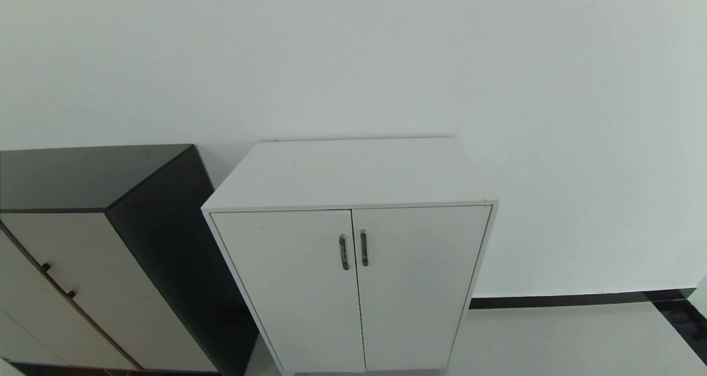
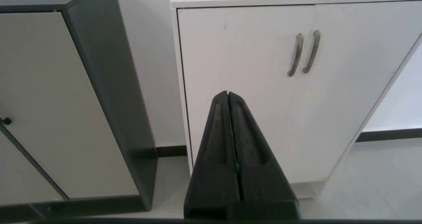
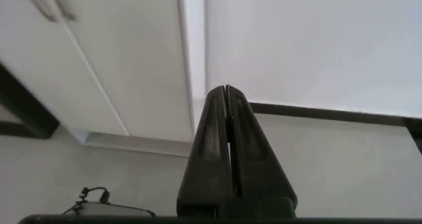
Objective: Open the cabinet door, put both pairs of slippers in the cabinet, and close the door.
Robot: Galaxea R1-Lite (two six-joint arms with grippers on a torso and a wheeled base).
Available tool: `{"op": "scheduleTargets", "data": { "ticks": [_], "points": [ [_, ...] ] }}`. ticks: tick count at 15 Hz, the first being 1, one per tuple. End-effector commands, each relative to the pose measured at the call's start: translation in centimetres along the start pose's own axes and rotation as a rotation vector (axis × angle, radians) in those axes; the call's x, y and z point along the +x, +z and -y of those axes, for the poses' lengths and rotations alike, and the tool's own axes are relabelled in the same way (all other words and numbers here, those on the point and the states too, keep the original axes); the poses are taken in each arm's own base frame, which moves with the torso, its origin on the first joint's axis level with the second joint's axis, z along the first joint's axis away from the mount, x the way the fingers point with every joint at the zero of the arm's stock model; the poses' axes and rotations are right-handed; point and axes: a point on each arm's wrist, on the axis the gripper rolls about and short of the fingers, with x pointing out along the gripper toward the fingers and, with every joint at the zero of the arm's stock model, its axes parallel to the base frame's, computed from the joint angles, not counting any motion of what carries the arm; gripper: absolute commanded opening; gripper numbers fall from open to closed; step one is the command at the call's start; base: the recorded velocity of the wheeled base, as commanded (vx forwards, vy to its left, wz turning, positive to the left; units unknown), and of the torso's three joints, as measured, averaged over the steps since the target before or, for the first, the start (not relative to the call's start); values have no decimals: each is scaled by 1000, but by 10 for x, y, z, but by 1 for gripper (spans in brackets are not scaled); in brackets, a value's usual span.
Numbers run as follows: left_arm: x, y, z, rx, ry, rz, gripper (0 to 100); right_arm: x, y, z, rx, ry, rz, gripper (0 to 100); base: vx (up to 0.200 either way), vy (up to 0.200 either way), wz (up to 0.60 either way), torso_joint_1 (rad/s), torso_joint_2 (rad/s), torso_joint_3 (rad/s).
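Note:
A white two-door cabinet stands against the wall with both doors shut and two metal handles side by side at the centre seam. In the left wrist view my left gripper is shut and holds nothing; it sits some way in front of the cabinet's left door, with the handles further off to one side. The right wrist view has my right gripper shut and empty, low near the cabinet's right front corner above the floor.
A dark cabinet with beige doors stands close to the left of the white one. Light floor stretches to the right of the cabinet, with a black skirting strip along the wall. A small dark device with a cable lies on the floor.

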Motion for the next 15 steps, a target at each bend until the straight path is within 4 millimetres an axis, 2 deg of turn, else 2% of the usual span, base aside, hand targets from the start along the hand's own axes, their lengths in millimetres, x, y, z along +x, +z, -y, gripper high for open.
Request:
{"op": "scheduleTargets", "data": {
  "ticks": [1,6,8,9,11,12,14,15],
  "points": [
    [0,0,0,-1,1,0,0,-6,-2,0,4,-32,73,0,0,0,0,0,0,0],
    [0,0,0,0,-1,0,0,-8,-2,-1,2,-26,101,0,0,0,0,0,0,0],
    [0,0,0,0,-1,0,0,-6,-2,-2,23,-170,75,0,0,0,0,0,0,0],
    [0,0,0,0,-2,0,0,-8,-2,-3,12,-188,102,0,0,0,0,0,0,0],
    [0,0,0,0,-1,0,0,-7,-4,-4,27,-124,100,0,0,0,0,0,0,0],
    [0,0,0,0,-1,0,0,-9,-5,-2,40,4,126,0,0,0,0,0,0,0],
    [0,0,0,0,-2,0,0,-10,-5,-3,25,-20,130,0,0,0,0,0,0,0],
    [0,0,0,0,1,0,0,-14,-7,-4,19,-58,197,0,0,0,0,0,0,0]
  ]
}}
